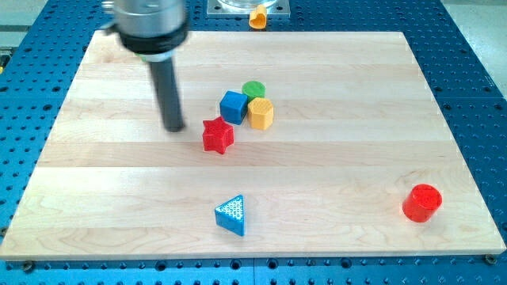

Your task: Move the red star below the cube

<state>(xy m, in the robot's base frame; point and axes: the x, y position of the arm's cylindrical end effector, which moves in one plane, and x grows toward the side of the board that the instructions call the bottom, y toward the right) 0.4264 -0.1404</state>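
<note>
My tip (175, 127) stands just to the view's left of the red star (218, 135), apart from it. The star already lies below-left of the blue cube (233, 107), nearly touching. No pincer exists to report.

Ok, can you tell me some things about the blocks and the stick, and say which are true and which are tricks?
1. The red star sits just below and to the view's left of the blue cube. True.
2. My tip is pressing on the blue triangle. False: it is at the view's left of the red star, with a small gap.
3. The green cylinder is behind the yellow hexagon. True.
4. The red cylinder is next to the cube. False: it stands alone near the view's bottom right.
</note>
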